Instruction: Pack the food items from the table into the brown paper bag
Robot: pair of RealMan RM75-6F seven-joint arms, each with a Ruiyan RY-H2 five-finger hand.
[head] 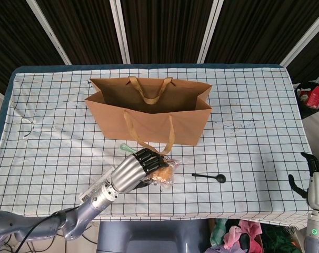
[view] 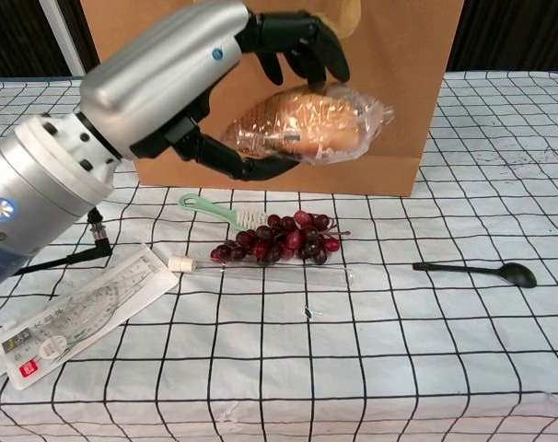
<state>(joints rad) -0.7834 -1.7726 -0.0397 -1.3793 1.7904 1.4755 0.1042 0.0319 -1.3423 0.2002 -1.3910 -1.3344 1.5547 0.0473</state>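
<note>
Wrapped bread (view: 302,124) off table, gripped w/ left hand (view: 215,83)

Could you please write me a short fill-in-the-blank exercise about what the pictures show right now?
1. The left hand holds a plastic-wrapped bread loaf in the air, in front of the brown paper ____.
2. The bunch of dark red grapes lies on the ____ tablecloth.
3. The black plastic spoon lies to the ____ of the grapes in the chest view.
4. The green-handled brush touches the grapes and is held by ____ hand.

Missing words: bag; checked; right; neither
</note>
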